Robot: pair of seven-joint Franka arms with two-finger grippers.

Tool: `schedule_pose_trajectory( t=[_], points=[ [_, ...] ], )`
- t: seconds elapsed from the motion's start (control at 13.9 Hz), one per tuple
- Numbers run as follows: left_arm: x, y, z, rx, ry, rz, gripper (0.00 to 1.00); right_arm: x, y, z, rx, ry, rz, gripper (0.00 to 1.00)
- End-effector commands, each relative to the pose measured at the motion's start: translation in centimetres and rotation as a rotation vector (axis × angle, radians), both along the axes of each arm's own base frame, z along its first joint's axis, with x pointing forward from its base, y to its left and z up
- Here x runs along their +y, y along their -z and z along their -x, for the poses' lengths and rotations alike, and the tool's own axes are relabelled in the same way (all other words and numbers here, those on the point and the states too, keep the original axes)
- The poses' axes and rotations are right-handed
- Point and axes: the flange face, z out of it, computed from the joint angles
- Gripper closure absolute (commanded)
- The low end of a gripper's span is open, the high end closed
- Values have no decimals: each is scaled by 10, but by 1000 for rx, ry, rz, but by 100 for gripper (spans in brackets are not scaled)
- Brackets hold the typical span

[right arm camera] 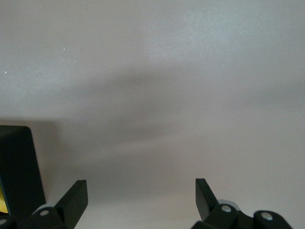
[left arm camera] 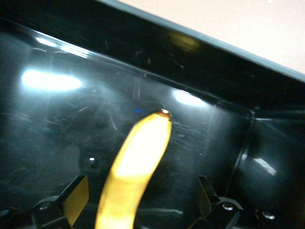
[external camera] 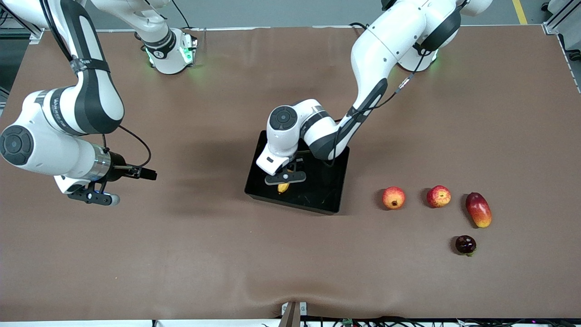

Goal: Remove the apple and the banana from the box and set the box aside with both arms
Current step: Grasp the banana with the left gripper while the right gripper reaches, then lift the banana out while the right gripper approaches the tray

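Observation:
The black tray point(external camera: 327, 184) lies mid-table. The yellow banana point(external camera: 283, 187) lies in it, near the wall nearest the front camera. My left gripper point(external camera: 285, 178) is low inside the tray, open, with its fingers apart on either side of the banana. In the left wrist view the banana point(left arm camera: 138, 167) lies between the fingers point(left arm camera: 76, 198) without touching them, on the tray floor point(left arm camera: 57, 124). The red apple with yellow streaks point(external camera: 438, 196) sits on the table toward the left arm's end. My right gripper point(external camera: 97, 198) is open and empty over bare table point(right arm camera: 152, 95) toward the right arm's end.
An orange-red round fruit point(external camera: 393, 198) sits between the tray and the apple. A red-yellow mango point(external camera: 478, 209) lies beside the apple, and a dark round fruit point(external camera: 465, 245) sits nearer the front camera. A tray corner point(right arm camera: 16, 167) shows in the right wrist view.

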Motion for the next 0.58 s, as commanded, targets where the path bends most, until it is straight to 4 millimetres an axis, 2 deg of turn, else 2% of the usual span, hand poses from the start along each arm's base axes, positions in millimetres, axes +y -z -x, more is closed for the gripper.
schedule_pose_trajectory(
  t=[0.0, 0.29, 0.51],
  points=[
    [1, 0, 4, -5, 25, -36, 0, 6, 2, 1, -2, 14, -10, 0],
    [3, 10, 8, 7, 31, -48, 0, 15, 11, -1, 0, 38, -6, 0],
    [4, 18, 9, 18, 30, -54, 0, 32, 18, -2, 0, 47, -1, 0]
  ],
)
